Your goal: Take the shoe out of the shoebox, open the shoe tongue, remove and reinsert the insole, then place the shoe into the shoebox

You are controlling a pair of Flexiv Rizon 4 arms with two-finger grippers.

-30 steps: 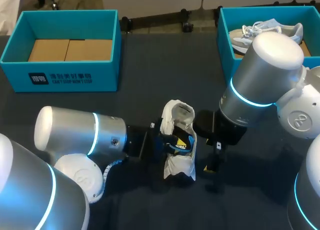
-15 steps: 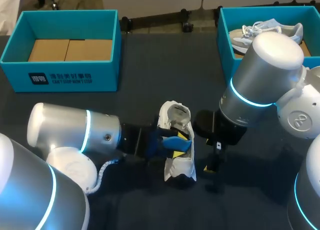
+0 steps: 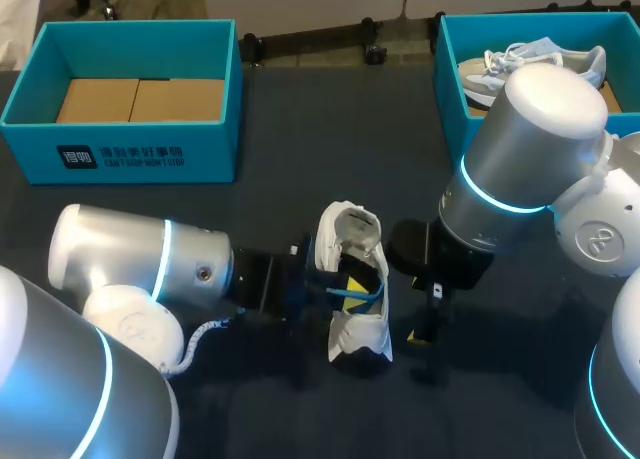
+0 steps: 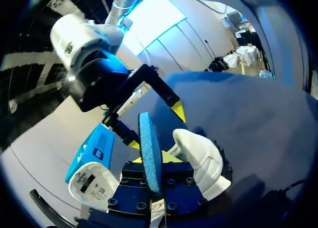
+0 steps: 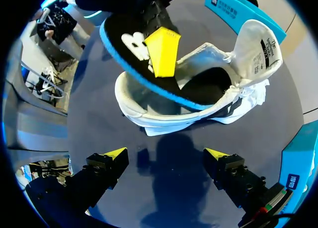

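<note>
Left wrist view: left pincer (image 4: 153,161) clamps insole (image 4: 149,148) edgewise.

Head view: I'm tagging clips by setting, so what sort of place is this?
Probably a robotics lab bench, not a shop: the left arm and right arm over a dark table with an empty teal shoebox and a white shoe.

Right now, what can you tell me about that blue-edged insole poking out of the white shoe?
The insole is a thin, foam-like pad with a black top face, white markings and a blue edge. The left gripper pinches it between both yellow-tipped fingers and holds it tilted. One end dips into the opening of the white shoe, while the other end sticks out into the air, touching nothing else.
</note>
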